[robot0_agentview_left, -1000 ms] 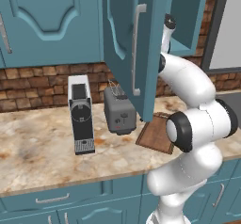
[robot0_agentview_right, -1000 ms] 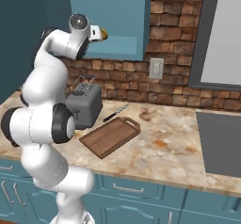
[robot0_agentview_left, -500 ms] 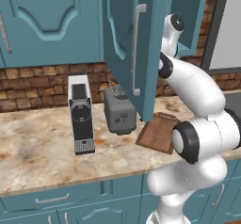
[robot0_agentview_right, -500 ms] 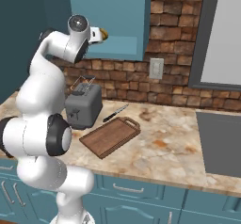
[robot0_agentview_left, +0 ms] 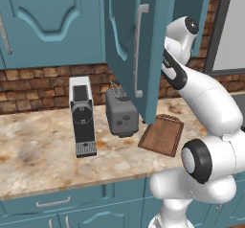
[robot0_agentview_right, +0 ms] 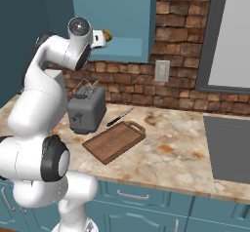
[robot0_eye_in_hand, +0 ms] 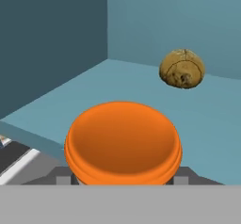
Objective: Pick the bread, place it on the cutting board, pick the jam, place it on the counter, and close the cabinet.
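Here the gripper (robot0_eye_in_hand: 122,180) pinches the small orange round-topped jam jar (robot0_eye_in_hand: 123,140) at the teal cabinet's (robot0_eye_in_hand: 141,25) shelf edge; the tan round bread bun (robot0_eye_in_hand: 182,68) sits on the shelf behind.

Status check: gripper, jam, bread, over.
Gripper up at the open cabinet, shut on jam. Bread on the shelf behind it, not yet on the cutting board. Nothing in the way.
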